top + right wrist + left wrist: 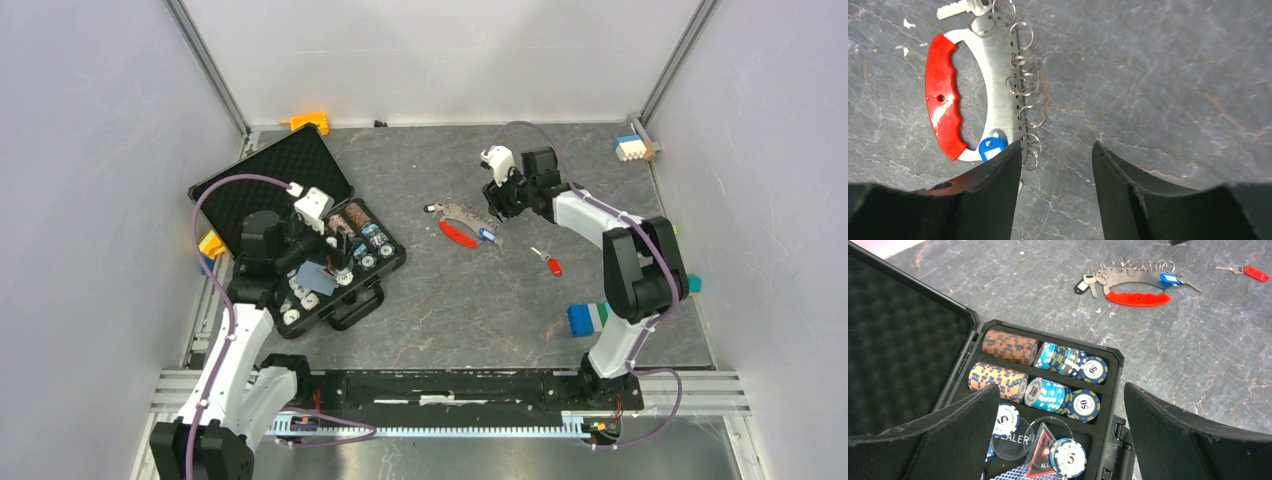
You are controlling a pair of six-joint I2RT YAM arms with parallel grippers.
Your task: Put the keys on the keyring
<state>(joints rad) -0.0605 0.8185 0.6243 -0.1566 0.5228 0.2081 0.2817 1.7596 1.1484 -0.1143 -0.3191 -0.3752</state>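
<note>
You have even, diffuse light from above. The grey table is bright all over in the top view, and shadows are faint and soft-edged. The pale walls look slightly washed out. In the right wrist view the keyring has a mild sheen on its steel plate with no harsh glare, and the black fingers of the right gripper blur towards the bottom edge. In the left wrist view the case's foam lid is nearly black, and the poker chips are sharp.
</note>
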